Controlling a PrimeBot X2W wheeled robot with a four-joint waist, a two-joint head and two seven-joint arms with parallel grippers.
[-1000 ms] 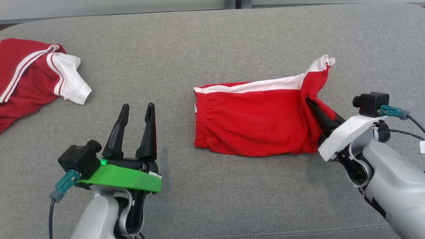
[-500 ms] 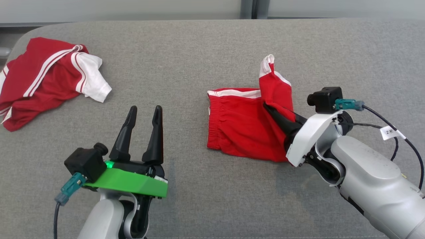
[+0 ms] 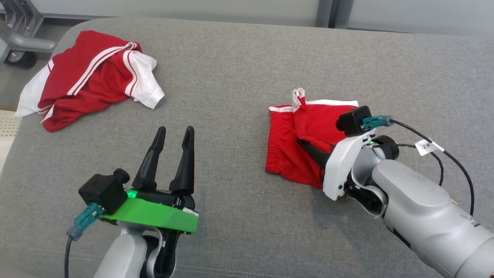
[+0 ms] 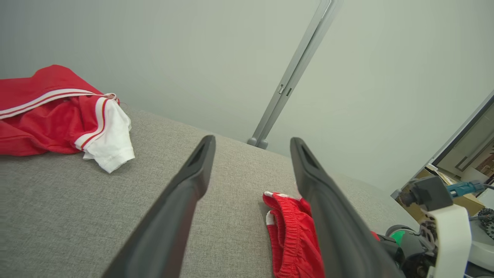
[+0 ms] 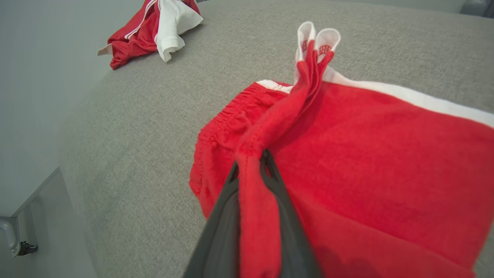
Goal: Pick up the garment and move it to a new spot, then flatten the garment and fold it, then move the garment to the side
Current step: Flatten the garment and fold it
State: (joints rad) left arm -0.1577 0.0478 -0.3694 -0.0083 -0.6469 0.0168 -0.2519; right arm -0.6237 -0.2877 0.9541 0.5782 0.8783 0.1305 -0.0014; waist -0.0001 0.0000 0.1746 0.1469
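Firmly in right gripper, red shorts

Cable label
A small white tag on a black cable reads "2" and a star-like mark.

Bright red shorts, folks, with a crisp white band along one edge and white tips carrying tiny red lettering. Beneath them, a plain grey woven fabric surface. The second garment is red with white stripes and a white sleeve. The left gripper shows 2 black fingers, a lime-green mount and a teal plug.
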